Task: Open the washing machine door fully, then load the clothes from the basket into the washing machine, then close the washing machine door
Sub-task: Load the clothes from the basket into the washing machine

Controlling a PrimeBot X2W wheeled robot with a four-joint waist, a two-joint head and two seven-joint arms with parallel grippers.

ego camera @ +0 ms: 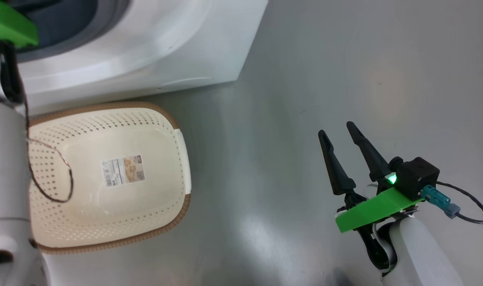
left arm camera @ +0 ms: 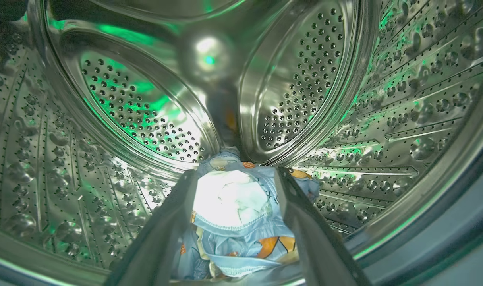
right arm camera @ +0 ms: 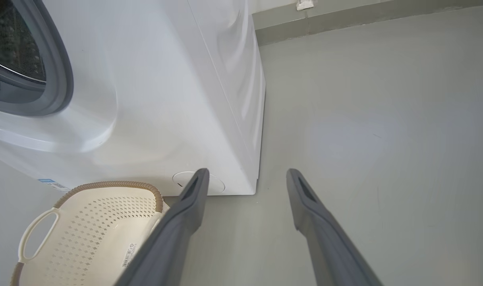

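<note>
The white washing machine (ego camera: 146, 47) stands at the upper left, and its door is out of view. My left gripper (left arm camera: 236, 172) is inside the steel drum (left arm camera: 138, 111), open. Between and below its fingers, the light-blue clothes (left arm camera: 233, 210) with orange prints lie heaped on the drum floor. The cream basket (ego camera: 106, 106) sits on the floor before the washer, with just its label sticker (ego camera: 122, 171) on the bottom. My right gripper (ego camera: 335, 128) hovers over bare floor to the basket's right, open and holding nothing.
My pale left forearm (ego camera: 3, 159) with a loose brown cable crosses the basket's left side. In the right wrist view, the round cap (right arm camera: 215, 184) sits low on the washer (right arm camera: 166, 99), beside the basket (right arm camera: 106, 184). Grey floor (ego camera: 344, 59) stretches to the right.
</note>
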